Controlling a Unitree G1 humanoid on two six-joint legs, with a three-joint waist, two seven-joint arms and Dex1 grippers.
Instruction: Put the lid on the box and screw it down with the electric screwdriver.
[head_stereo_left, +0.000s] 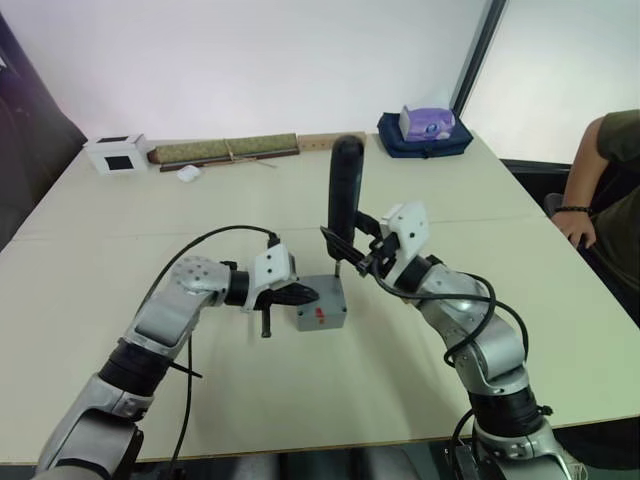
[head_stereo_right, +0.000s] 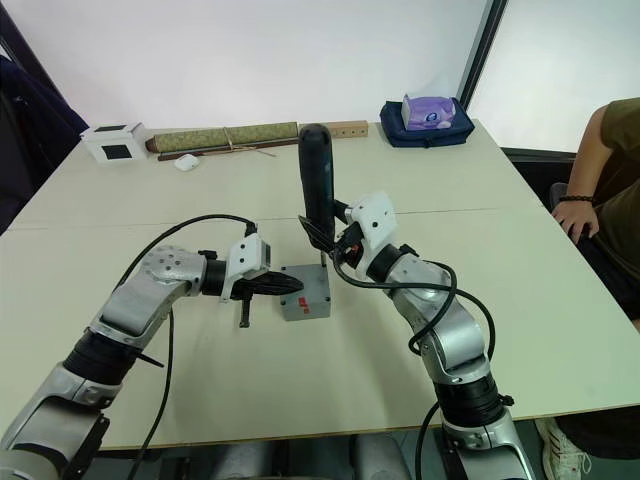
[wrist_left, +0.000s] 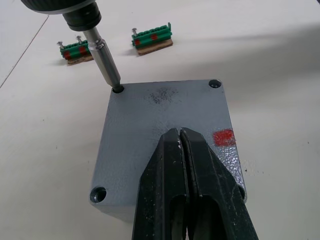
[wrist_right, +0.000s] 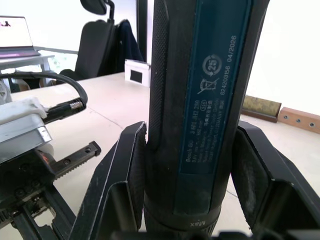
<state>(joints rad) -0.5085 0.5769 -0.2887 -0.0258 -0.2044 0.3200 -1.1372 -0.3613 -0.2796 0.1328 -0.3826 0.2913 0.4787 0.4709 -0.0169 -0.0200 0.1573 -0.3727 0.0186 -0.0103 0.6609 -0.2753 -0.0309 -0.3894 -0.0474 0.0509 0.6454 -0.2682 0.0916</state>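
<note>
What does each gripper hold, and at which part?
The right gripper clamps the screwdriver around its lower body. The left gripper holds nothing; shut, it rests on the lid.

Pale table (head_stereo_left: 120, 300) bears the box (head_stereo_left: 322, 306); white box (head_stereo_left: 116, 152), green pieces (wrist_left: 152, 39), tissue pack (head_stereo_left: 425, 124)

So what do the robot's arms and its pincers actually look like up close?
Both arms are silver-grey metal shells with black joints. A loose black cable loops along each one. Near each wrist sits a small white block. The left gripper and the right gripper each end in two black fingers, long and tapering to a point.
</note>
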